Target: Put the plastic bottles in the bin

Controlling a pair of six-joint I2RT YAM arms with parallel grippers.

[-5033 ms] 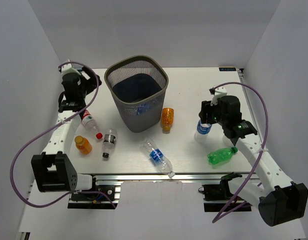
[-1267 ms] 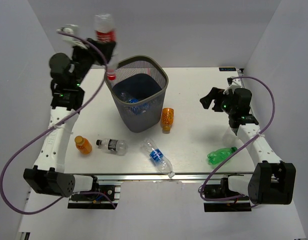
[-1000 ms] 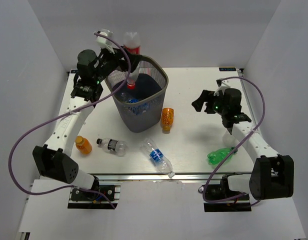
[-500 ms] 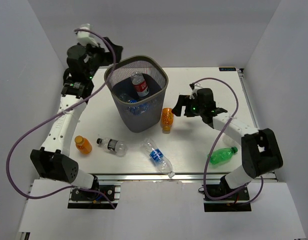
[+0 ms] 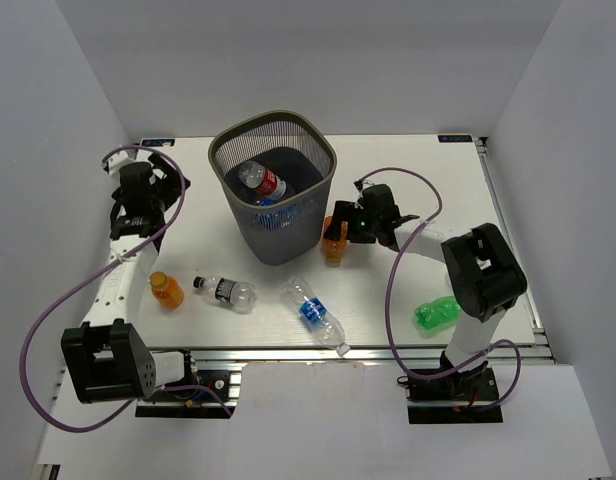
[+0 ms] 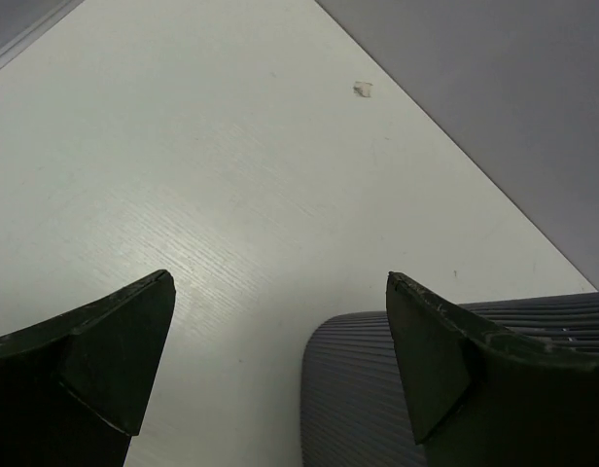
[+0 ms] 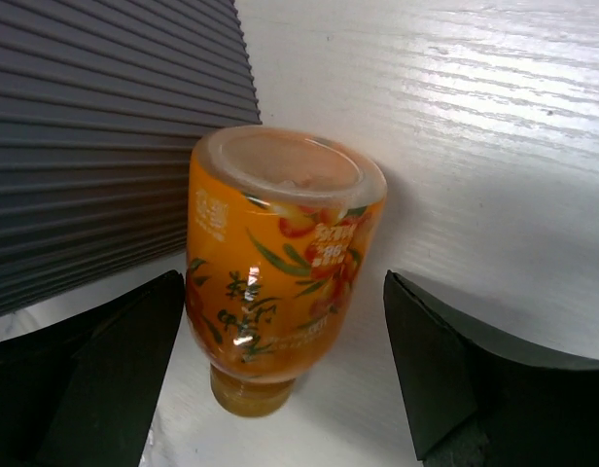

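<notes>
Since a moment ago the red-labelled bottle (image 5: 260, 182) has dropped into the bin (image 5: 288, 235), and the left hand (image 6: 280, 282) has pulled back over the counter (image 5: 408, 170), fingers spread and empty. Now the right hand (image 7: 283, 292) straddles the orange bottle (image 5: 334, 235) lying just beside the bin, open wide and apparently not gripping. Next, I'd say: close on it and lift it clear of the rim.

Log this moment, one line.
left pincer: open, left of dark grey wire-mesh bin | right pincer: open, straddling orange plastic bottle beside bin | bin: holds clear red-labelled plastic bottle
</notes>
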